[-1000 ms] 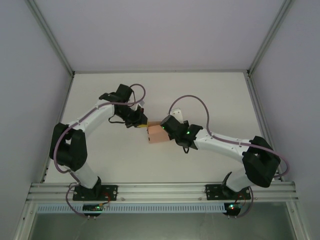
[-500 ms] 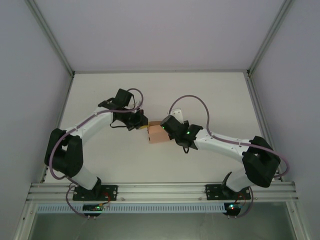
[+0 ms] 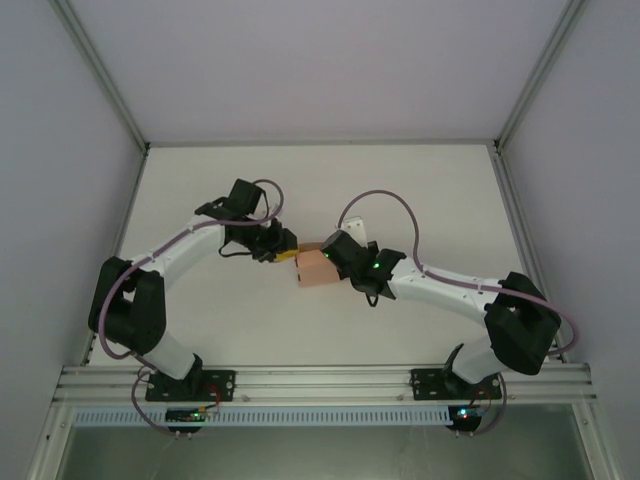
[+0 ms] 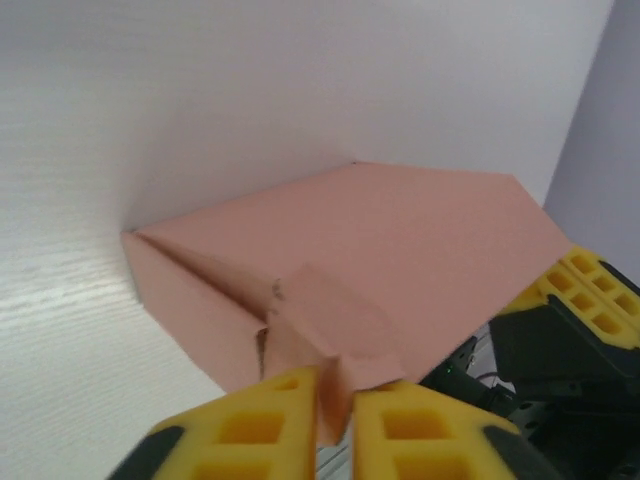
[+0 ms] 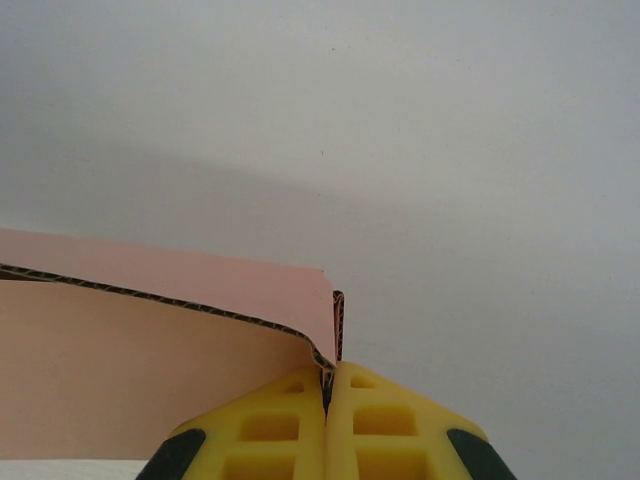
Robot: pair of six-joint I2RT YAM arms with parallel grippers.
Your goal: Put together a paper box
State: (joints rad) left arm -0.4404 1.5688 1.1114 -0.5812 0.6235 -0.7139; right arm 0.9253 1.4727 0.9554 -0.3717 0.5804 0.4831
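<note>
The salmon-pink paper box (image 3: 313, 268) stands at the middle of the table between both grippers. My left gripper (image 3: 287, 253) is at its left end. In the left wrist view a small folded flap (image 4: 335, 330) of the box (image 4: 400, 230) sits between the slightly parted yellow fingers (image 4: 270, 420); a thin gap shows beside the flap. My right gripper (image 3: 330, 258) is at the box's right end, and one of its yellow fingers (image 4: 585, 295) shows in the left wrist view. My right gripper (image 5: 327, 385) is shut on the doubled card edge of the box wall (image 5: 150, 340).
The white table (image 3: 420, 190) is bounded by grey walls and aluminium posts (image 3: 100, 75). An aluminium rail (image 3: 320, 380) with both arm bases runs along the near edge. The right arm's purple cable (image 3: 385, 195) loops above its wrist.
The left arm's elbow has swung left while its gripper stayed at the box's left end. Its jaws have parted a little around the flap. The right arm and the box have not moved.
</note>
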